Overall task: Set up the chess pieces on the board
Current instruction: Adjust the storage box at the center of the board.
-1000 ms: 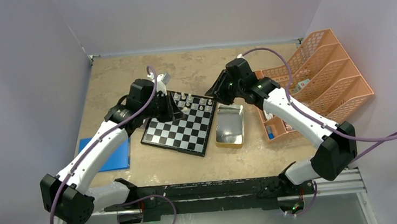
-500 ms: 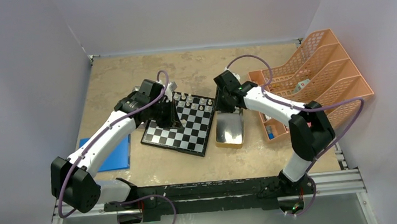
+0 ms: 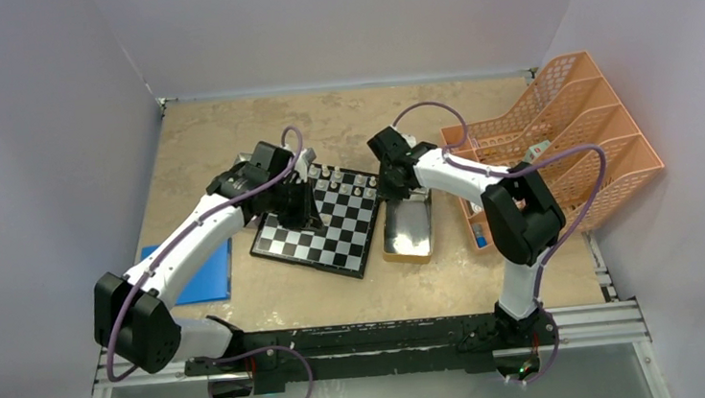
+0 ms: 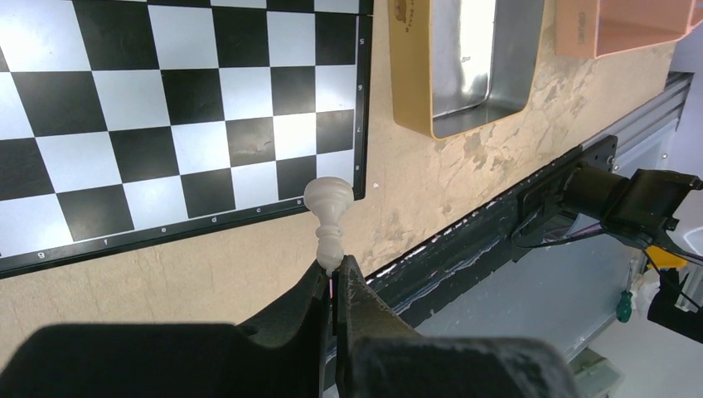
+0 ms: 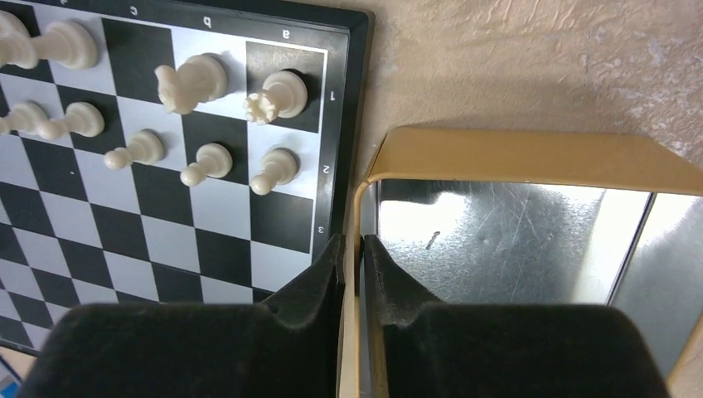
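A: Left end effector (image 4: 334, 278), what did it hold?
B: It clenched a cream-white chess piece (image 4: 329, 207), centre frame, by the corner of the black-and-silver checked chessboard (image 4: 166, 124). Right end effector (image 5: 355, 249) was closing on the wall of the gold metal tray (image 5: 514, 153).

On the table (image 3: 342, 123) the board (image 3: 317, 226) lies at the middle, with chess pieces (image 3: 342, 182) standing on its far rows. A tray (image 3: 407, 228) lies just right of the board, close beside its edge. Right of the tray, a rack (image 3: 574, 131) stands by the right wall. A sheet (image 3: 213, 280) lies left of the board, apart from it.
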Controlling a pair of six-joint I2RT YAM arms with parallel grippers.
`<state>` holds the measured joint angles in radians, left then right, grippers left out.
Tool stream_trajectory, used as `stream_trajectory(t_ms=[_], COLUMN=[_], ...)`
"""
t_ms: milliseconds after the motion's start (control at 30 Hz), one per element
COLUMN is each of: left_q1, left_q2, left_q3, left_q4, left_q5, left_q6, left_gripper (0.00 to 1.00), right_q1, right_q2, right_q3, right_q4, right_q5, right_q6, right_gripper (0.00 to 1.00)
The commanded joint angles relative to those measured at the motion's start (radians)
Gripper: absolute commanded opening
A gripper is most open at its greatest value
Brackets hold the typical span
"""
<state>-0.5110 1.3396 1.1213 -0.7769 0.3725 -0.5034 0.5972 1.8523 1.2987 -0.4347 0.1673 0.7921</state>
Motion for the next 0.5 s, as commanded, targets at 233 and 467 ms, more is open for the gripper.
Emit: stream_trajectory(t_ms=[233, 467], left_q1=[0.006, 0.006], left_q2=[0.059, 0.067], left_q3=[0.057, 0.064], left_q4=[-0.007, -0.005], left_q5=[0.022, 0.038], left_q6=[0.030, 0.034], left_gripper=[0.00, 0.00], right_q1=[-0.027, -0.057], right_q2=[0.004, 0.011], right_q3=[0.083, 0.072], right_q4=[-0.008, -0.011], right_q5=[0.008, 0.014], right_q6=[0.085, 0.104], right_gripper=[0.11, 0.02])
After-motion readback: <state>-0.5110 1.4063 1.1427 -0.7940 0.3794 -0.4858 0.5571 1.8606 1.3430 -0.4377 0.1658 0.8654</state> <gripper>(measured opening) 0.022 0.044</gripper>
